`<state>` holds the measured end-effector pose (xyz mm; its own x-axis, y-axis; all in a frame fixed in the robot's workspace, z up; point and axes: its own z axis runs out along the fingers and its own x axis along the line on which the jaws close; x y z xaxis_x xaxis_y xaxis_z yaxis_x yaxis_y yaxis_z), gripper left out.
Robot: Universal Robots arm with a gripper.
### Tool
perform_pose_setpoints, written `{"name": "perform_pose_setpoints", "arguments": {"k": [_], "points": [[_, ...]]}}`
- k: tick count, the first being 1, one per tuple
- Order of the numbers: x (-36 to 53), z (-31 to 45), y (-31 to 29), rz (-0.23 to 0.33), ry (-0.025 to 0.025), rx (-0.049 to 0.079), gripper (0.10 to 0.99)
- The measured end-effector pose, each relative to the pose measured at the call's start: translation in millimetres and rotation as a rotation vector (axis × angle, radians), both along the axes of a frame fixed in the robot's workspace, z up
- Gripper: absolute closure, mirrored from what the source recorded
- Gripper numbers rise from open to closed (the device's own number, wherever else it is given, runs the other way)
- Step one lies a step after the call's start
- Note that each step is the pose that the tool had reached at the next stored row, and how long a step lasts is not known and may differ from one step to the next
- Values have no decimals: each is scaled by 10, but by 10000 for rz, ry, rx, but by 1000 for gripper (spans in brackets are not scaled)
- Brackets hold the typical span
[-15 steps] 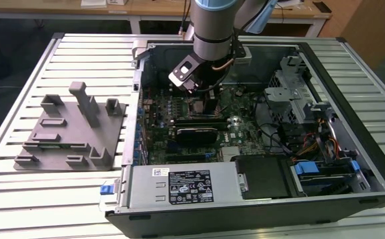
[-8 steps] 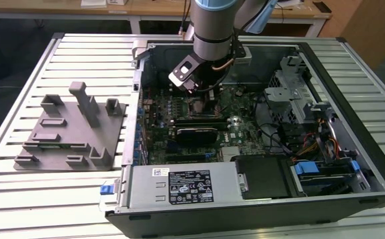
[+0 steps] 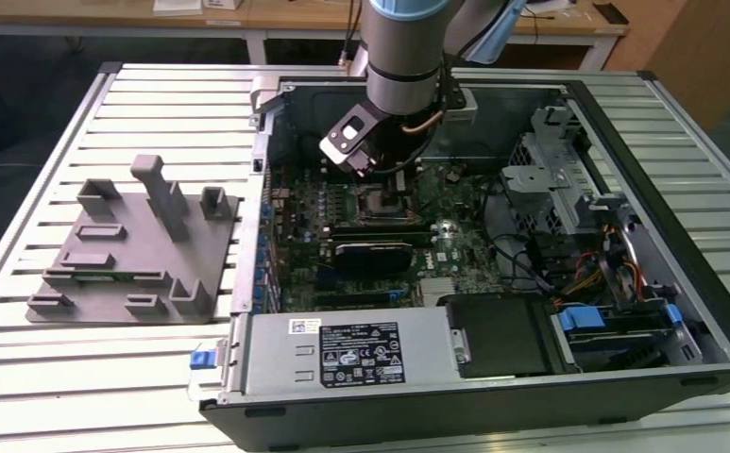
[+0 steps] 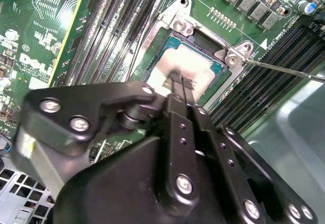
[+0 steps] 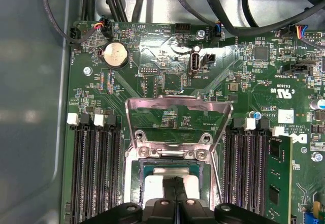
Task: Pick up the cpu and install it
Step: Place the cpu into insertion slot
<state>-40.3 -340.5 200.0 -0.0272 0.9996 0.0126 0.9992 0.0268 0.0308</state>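
Black gripper [image 5: 176, 183], fingers slightly apart, tips touching flat square silver-topped cpu [image 5: 152, 188] lying inside grey steel socket frame [image 5: 152, 152].

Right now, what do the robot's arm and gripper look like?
The arm is a thick silver-grey tube with a pale blue joint cap and a black band. A copper-coloured cable loops by its wrist. The gripper is matt black: flat linked plates with silver screws, narrowing to two slim fingers.
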Motion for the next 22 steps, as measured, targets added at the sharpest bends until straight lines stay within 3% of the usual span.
{"name": "perform_pose_setpoints", "arguments": {"k": [10, 12, 15, 16, 18, 20, 22], "points": [[0, 0, 0, 0, 1, 15, 973], [0, 0, 0, 0, 1, 18, 851], [0, 0, 0, -1, 0, 24, 796], [0, 0, 0, -1, 0, 25, 729], [0, 0, 0, -1, 0, 28, 722], [0, 0, 0, 0, 0, 32, 604], [0, 0, 0, -1, 1, 35, 604]]}}
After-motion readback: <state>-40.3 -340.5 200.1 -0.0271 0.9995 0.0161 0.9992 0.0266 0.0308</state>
